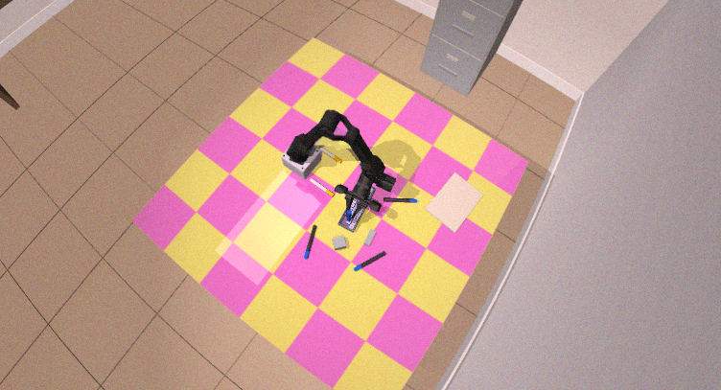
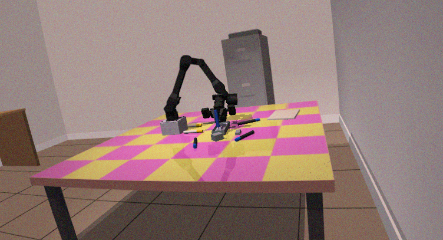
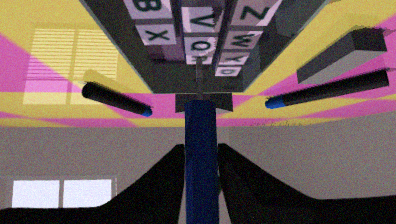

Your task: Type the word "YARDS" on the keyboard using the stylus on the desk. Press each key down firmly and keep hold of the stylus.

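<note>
My gripper is shut on the blue stylus, which it holds near upright with the thin grey tip down. The dark keyboard lies under the gripper. In the wrist view the tip is over the middle column, at a partly hidden key beyond the O key, near the keyboard's far end. The Y key and D key show in the right column. Whether the tip touches or presses a key, I cannot tell.
Two grey blocks stand near the keyboard's far end. Black pens with blue ends lie around it. White-and-yellow markers lie near the arm's base. A pale pad lies right.
</note>
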{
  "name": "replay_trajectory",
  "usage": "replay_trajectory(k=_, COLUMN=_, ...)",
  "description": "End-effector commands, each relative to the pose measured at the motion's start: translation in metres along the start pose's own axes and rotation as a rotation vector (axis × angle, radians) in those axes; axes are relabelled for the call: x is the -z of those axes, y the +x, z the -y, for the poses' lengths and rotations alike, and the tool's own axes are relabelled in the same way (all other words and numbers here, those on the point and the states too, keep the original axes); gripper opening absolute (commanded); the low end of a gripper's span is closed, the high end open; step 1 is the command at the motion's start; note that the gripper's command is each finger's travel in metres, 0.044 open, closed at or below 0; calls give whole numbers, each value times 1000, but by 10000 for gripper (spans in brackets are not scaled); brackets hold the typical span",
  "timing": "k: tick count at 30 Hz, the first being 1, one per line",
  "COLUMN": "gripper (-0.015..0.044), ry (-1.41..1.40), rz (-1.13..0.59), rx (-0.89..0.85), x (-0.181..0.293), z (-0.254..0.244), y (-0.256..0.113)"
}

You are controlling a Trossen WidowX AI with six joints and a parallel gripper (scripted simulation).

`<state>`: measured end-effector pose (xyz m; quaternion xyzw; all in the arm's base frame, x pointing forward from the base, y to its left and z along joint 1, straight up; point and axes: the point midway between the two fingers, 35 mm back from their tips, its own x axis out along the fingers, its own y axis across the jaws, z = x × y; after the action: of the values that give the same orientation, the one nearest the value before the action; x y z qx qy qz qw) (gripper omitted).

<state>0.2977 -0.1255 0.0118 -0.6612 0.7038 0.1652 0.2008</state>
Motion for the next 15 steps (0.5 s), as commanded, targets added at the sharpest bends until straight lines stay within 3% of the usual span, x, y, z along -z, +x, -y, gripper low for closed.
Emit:
replay_trajectory(k=1, gripper=81, ry=-7, rz=-3, rx=-2, x=-1, z=-1, y=1)
replay_trajectory(k=15, gripper=81, ry=-7, rz=-3, rx=-1, x=19, z=0, y=-11)
